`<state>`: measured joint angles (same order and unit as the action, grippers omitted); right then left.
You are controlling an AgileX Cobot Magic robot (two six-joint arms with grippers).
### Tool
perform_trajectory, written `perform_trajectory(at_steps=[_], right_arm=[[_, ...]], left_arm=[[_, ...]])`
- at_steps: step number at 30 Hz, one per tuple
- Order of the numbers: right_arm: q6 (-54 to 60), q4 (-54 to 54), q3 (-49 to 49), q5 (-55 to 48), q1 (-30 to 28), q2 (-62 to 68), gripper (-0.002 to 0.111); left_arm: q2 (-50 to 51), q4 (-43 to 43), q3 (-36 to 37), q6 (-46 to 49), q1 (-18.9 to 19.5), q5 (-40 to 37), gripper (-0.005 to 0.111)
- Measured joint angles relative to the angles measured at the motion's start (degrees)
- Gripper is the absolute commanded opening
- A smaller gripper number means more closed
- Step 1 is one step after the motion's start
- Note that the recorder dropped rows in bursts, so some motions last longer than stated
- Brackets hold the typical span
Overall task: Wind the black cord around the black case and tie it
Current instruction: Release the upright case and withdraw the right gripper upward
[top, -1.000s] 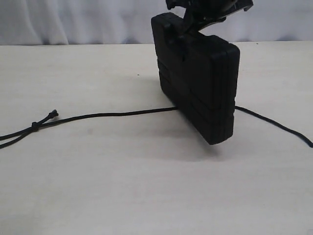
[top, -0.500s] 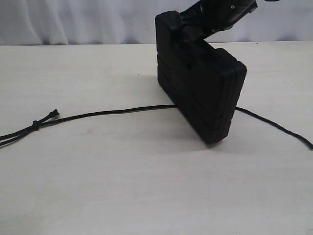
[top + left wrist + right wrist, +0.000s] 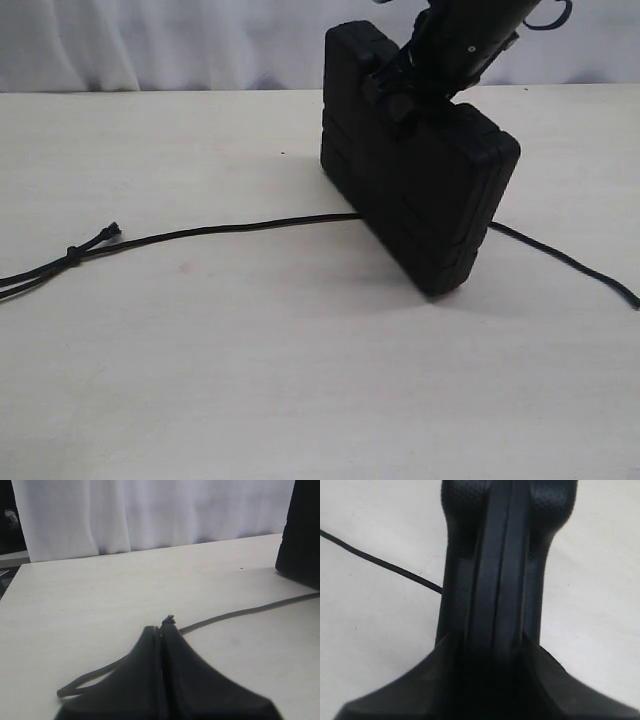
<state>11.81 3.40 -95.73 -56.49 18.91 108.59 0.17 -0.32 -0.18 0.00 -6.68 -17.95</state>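
Right claw sits on the top edge of the black case, one finger on each side. It's dark on dark, so I cannot tell if they pinch it or stand just off it. The case stands on a narrow edge on the counter, leaning a bit.

The black cord lies flat on the counter, not wrapped at all. From the knot and frayed end on the left it runs to the foot of the case and comes out again on the right. I cannot tell if it goes under the case or just behind it.

Left claw has its fingers pressed together and is out of the exterior view. The cord shows past its tips, and I see no grip on it.

Risks, as I judge them:
- If I let go of the case while it leans, it likely tips flat, maybe off the cord.
- If the cord is behind rather than under, lifting either end gives no loop round the case.
- If my right hold is loose and I shift the case, it can twist or slide and drag the cord along.
- Two strands run together by the knot, so the left claw could take the wrong one, or both.
- The thin cord lies flat, so a closing claw may miss it.
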Motion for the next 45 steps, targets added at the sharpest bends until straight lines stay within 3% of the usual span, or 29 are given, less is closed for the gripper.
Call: perform_trajectory(at_steps=[3, 8, 22, 27, 29, 40, 45], right_arm=[[1.1, 0.3, -0.1, 0.0, 0.1, -0.1, 0.014], [0.8, 0.3, -0.1, 0.1, 0.1, -0.2, 0.022], [-2.6, 0.2, 0.4, 1.4, 0.1, -0.7, 0.023], [-2.8, 0.2, 0.5, 1.7, 0.1, -1.1, 0.046], [-2.9, 0.2, 0.5, 1.8, 0.1, -1.6, 0.049], [-3.5, 0.2, 0.5, 5.2, 0.1, -1.8, 0.040], [-3.5, 0.2, 0.5, 5.3, 0.1, -1.8, 0.025]], left_arm=[[0.0, 0.0, 0.0, 0.0, 0.0, 0.0, 0.000], [0.0, 0.0, 0.0, 0.0, 0.0, 0.0, 0.000], [0.0, 0.0, 0.0, 0.0, 0.0, 0.0, 0.000], [0.0, 0.0, 0.0, 0.0, 0.0, 0.0, 0.000], [0.0, 0.0, 0.0, 0.0, 0.0, 0.0, 0.000], [0.0, 0.0, 0.0, 0.0, 0.0, 0.0, 0.000], [0.0, 0.0, 0.0, 0.0, 0.0, 0.0, 0.000]])
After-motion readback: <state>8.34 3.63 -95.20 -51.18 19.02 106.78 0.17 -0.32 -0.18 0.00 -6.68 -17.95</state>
